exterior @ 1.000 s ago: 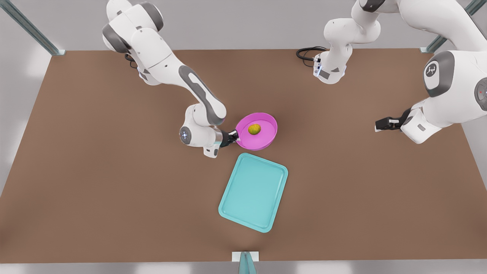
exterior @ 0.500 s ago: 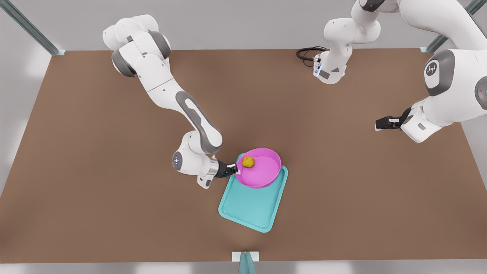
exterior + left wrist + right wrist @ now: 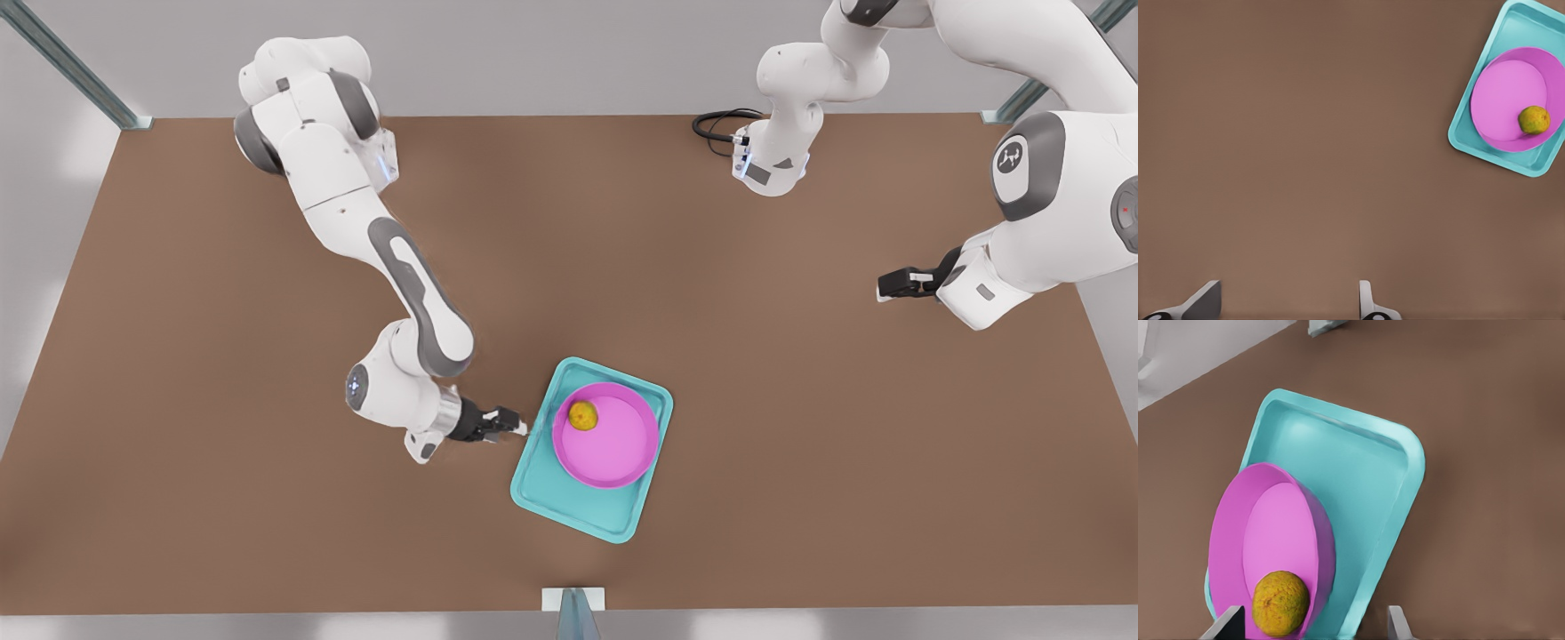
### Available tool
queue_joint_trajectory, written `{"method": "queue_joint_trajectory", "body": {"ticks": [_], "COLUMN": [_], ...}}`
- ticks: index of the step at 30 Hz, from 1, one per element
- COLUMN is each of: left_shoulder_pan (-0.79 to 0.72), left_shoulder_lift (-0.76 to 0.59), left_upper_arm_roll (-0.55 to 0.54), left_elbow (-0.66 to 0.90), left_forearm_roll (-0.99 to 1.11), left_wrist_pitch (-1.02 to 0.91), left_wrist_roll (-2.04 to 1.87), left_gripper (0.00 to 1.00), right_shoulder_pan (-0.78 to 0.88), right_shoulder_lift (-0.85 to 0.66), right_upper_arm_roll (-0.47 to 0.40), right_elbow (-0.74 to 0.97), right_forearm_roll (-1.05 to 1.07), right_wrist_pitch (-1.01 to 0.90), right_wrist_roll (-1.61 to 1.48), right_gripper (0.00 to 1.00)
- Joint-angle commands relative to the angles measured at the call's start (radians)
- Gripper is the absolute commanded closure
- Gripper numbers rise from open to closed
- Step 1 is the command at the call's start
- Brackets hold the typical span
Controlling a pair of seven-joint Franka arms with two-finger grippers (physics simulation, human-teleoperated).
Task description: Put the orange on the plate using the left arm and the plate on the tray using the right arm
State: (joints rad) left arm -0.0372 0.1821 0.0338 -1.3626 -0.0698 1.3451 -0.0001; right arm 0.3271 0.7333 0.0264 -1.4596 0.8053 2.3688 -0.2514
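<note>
The right tool [image 3: 520,427] hovers low over the brown counter [image 3: 222,356], just beside the tray's edge on the front view's left, its two fingers spread apart and holding nothing. In the right wrist view the fingertips [image 3: 1228,623] frame the near rim of the plate [image 3: 1271,540], with the orange [image 3: 1279,603] between them but farther off, so the tool is released and clear of the dish. Behind it the right arm [image 3: 356,222] reaches down from its base at the counter's far side, on the front view's left.

The plate [image 3: 613,444] lies flat inside the tray [image 3: 569,493], filling its far half and staying within the low rim. The orange [image 3: 583,414] sits in the plate, near the rim on the side toward the right tool. The tray lies at a slight slant on the counter, near the middle of its near edge.

The left tool [image 3: 889,286] waits well apart, above the counter toward the front view's right. Its fingers [image 3: 1368,303] stand wide open and empty in the left wrist view, which looks across bare counter to the tray [image 3: 1465,133], the plate [image 3: 1501,100] and the orange [image 3: 1534,120] far off. The left arm [image 3: 1049,204] bends back toward its base, where a black cable loop [image 3: 716,124] lies on the counter.
</note>
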Motion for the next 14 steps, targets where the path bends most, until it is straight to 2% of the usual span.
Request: {"method": "queue_joint_trajectory", "body": {"ticks": [1, 3, 4, 6, 8, 14], "left_shoulder_pan": [-0.001, -0.001, -0.001, -0.001, -0.001, 0.002], "left_shoulder_lift": [-0.001, -0.001, -0.001, -0.001, 0.0, 0.0], "left_upper_arm_roll": [0.0, 0.0, 0.0, 0.0, 0.0, 0.017], "left_elbow": [0.0, 0.0, 0.0, 0.0, 0.0, 0.008], "left_forearm_roll": [0.001, 0.001, 0.002, 0.005, 0.007, 0.012], "left_wrist_pitch": [-0.004, -0.004, -0.006, -0.012, -0.026, -0.062], "left_wrist_roll": [0.002, 0.002, 0.003, 0.003, 0.002, 0.003], "left_gripper": [0.0, 0.0, 0.0, 0.0, 0.0, 0.0], "right_shoulder_pan": [-0.147, -0.189, -0.183, -0.181, -0.183, -0.183], "right_shoulder_lift": [-0.138, -0.291, -0.42, -0.589, -0.667, -0.681], "right_upper_arm_roll": [-0.026, -0.037, -0.092, -0.112, -0.111, -0.112], "right_elbow": [-0.05, -0.013, -0.019, -0.016, -0.021, -0.021], "right_forearm_roll": [-0.402, -0.889, -0.937, -0.962, -0.968, -0.966], "right_wrist_pitch": [-0.392, -0.741, -0.807, -0.875, -0.945, -0.959], "right_wrist_roll": [0.06, 0.057, 0.0, -0.046, -0.045, -0.045], "right_gripper": [0.0, 0.0, 0.0, 0.0, 0.0, 0.0]}}
